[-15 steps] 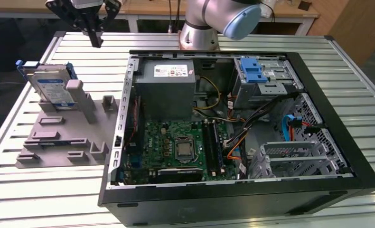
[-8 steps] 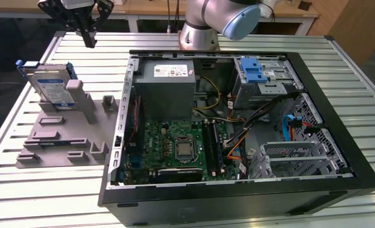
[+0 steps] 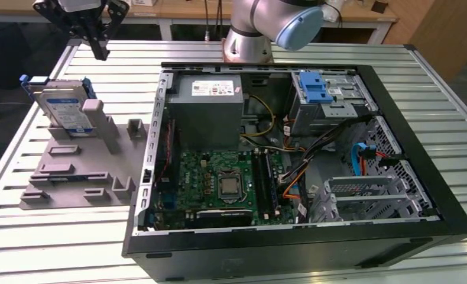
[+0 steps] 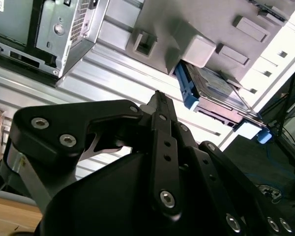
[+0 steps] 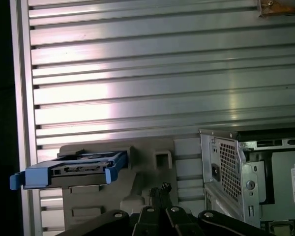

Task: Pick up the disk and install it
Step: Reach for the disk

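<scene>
Nothing is done yet: the disk (image 3: 64,109) sits in its stand (image 3: 84,171), the pincer (image 3: 100,54) closed and empty nearby.

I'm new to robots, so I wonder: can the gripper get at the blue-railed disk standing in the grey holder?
Probably yes. The gripper hovers close by the disk, whose top edge stands free above the grey holder, and nothing lies between them.

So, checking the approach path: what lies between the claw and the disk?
Nothing stands there. In the exterior view the claw hangs apart from the disk, which is upright in its grey holder, and the gap shows bare table slats.
</scene>
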### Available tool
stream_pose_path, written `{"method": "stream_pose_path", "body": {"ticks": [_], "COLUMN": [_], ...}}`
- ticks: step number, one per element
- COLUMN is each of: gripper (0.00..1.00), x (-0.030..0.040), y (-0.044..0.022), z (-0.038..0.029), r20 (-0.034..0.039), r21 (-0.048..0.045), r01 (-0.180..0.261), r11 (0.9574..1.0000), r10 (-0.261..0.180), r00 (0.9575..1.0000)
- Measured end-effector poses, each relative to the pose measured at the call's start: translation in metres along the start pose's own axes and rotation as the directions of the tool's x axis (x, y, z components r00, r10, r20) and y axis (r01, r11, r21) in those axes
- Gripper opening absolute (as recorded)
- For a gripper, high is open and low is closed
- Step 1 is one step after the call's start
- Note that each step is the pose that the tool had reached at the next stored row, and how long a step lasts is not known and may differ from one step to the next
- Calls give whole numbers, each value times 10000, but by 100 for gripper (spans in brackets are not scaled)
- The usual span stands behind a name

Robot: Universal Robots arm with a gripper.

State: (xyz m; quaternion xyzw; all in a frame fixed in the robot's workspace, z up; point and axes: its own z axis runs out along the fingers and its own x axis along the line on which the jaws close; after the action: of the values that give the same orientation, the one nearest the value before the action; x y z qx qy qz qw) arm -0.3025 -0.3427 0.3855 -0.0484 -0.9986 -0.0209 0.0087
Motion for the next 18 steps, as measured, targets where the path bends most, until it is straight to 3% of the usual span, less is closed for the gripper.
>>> {"method": "stream_pose_path", "body": {"ticks": [5,18], "gripper": [11,11], "x": [103,271], "y": [-10,-27], "z": [11,28], "r20": [-3,-10], "r21": [1,1], "r01": [-1,-1], "r11": [10000,10000], "r10": [1,1], "r00": [10000,10000]}}
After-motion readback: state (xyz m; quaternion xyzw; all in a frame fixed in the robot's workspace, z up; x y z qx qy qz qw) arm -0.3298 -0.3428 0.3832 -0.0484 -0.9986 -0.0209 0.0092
